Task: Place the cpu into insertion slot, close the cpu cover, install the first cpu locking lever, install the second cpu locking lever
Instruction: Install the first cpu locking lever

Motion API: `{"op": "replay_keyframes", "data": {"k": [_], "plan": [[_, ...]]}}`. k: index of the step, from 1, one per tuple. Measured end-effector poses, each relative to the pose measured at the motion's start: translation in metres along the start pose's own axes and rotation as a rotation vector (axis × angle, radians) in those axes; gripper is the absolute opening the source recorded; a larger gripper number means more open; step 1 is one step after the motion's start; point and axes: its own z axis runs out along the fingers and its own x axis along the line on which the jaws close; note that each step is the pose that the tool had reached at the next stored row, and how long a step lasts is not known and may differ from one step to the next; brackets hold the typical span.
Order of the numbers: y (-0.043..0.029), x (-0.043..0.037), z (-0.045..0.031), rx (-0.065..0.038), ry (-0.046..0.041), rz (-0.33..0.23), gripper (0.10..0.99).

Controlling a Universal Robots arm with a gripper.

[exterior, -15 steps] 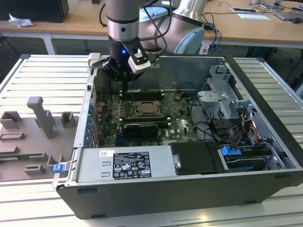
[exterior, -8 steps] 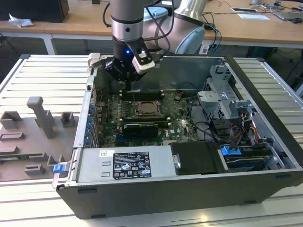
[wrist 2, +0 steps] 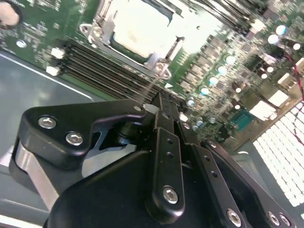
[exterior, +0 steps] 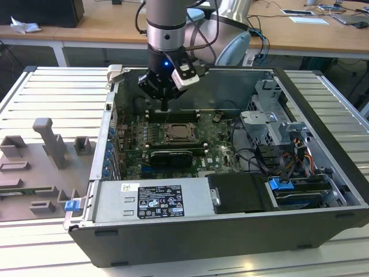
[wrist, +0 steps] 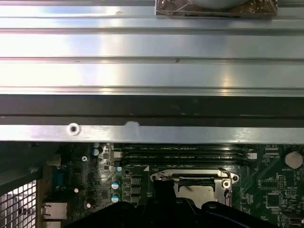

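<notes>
The gripper [exterior: 165, 107] hangs just above the back edge of the socket, and its fingers are pressed together with nothing between them. The cpu [wrist 2: 141, 29] lies flat in the socket, pale and shiny. The cpu cover [wrist 2: 159, 58] frames it like a thin silver square.

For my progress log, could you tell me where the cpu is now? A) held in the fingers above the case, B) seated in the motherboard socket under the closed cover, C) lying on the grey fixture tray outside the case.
B: the cpu shows its pale top through the cut-out of the cpu cover, which lies flat on the socket just beyond the gripper.
</notes>
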Motion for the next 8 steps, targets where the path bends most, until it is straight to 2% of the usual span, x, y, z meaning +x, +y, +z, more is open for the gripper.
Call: {"op": "replay_keyframes", "data": {"k": [6,8], "plan": [[-0.0003,-0.0221,0.0034,0.0,-0.0001,0.0,0.106],[-0.0003,-0.025,0.0056,-0.003,0.0,-0.001,0.106]]}}
